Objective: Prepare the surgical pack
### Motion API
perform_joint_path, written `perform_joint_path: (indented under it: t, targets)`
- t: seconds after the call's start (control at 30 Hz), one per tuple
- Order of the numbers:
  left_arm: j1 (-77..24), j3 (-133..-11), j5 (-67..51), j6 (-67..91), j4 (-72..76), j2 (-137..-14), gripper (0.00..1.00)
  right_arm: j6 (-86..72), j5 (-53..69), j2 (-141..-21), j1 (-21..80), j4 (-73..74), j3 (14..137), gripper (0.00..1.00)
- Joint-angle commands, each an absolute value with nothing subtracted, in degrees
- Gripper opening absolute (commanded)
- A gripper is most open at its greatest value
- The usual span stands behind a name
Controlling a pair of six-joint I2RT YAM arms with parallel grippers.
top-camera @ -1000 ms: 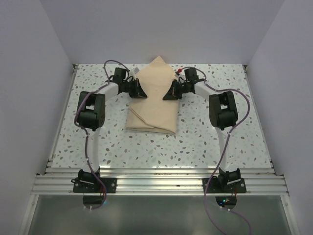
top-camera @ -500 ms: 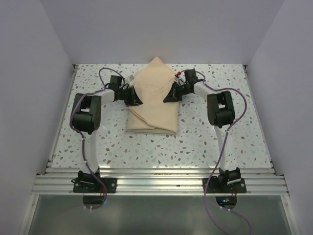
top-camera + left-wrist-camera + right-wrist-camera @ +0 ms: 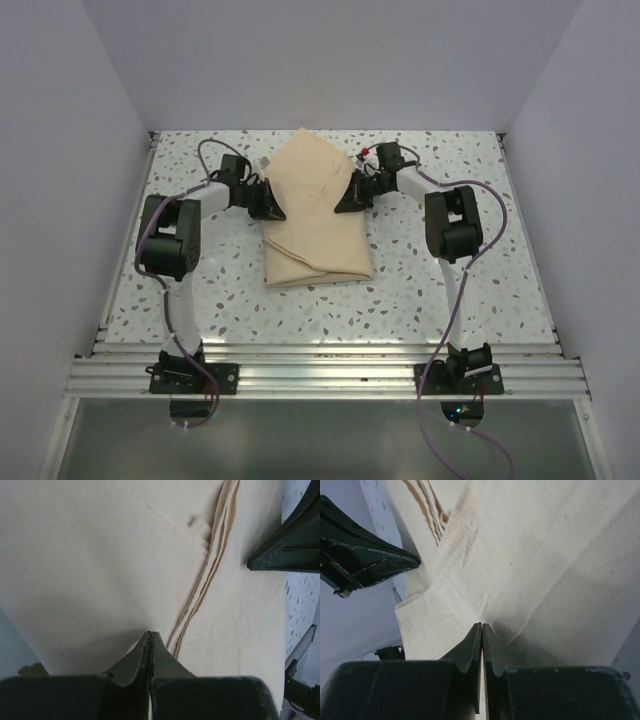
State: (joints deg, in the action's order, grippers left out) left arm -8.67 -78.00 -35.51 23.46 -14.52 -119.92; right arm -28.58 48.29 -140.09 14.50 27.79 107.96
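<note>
Surgical pack (image 3: 316, 218) in both shut jaws

text: none legible | labels: none | numbers: none | signs: none

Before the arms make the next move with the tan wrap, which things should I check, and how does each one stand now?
1. Is the left gripper shut on the surgical pack? Ok: the jaws meet and the cloth puckers at their tips.
2. Is the right gripper shut on the pack? Ok: creases fan out from its closed tips.
3. Are the grips on opposite sides? Ok: one is at the left edge and one at the right.
4. Does the pack lie wholly on the table, away from its edges? Ok.
5. How many layers does each grip hold? Cannot tell.
</note>
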Motion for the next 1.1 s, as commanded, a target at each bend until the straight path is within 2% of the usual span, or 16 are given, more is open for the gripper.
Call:
perform_joint_path:
  t: [0.0, 0.13, 0.33, 0.5, 0.67, 0.77, 0.9, 1.07]
  targets:
    - [-7.7, -87.1, -33.8, 21.6, -16.7, -122.8, 0.00, -31.8, 48.9, -138.2, 14.0, 21.6, 112.3, 0.04]
    - [-7.4, -96.1, -35.2, 24.0, -18.8, -129.7, 0.00, -38.2, 50.4, -142.8, 13.6, 17.8, 116.6, 0.04]
    - [-5.4, -95.8, -31.7, 27.9, -17.8, -135.6, 0.00, -41.5, 47.3, -149.1, 11.8, 14.2, 116.8, 0.04]
    - [-2.0, -98.9, -35.3, 29.4, -16.2, -140.2, 0.00, -42.6, 43.3, -151.3, 9.8, 13.2, 117.3, 0.04]
    - [-1.6, -107.8, -37.3, 30.4, -19.1, -139.8, 0.00, -41.2, 42.3, -149.8, 9.3, 14.2, 120.9, 0.04]
    - [-1.2, -110.0, -39.3, 33.3, -16.5, -138.7, 0.00, -46.0, 45.9, -148.5, 9.4, 5.3, 121.2, 0.05]
    - [-0.5, -112.1, -40.6, 37.2, -13.6, -141.0, 0.02, -51.4, 46.4, -151.2, 9.4, 0.4, 126.6, 0.06]
    - [-0.1, -113.6, -40.2, 40.9, -14.3, -146.2, 0.01, -54.1, 43.4, -158.4, 9.4, 5.4, 134.5, 0.06]
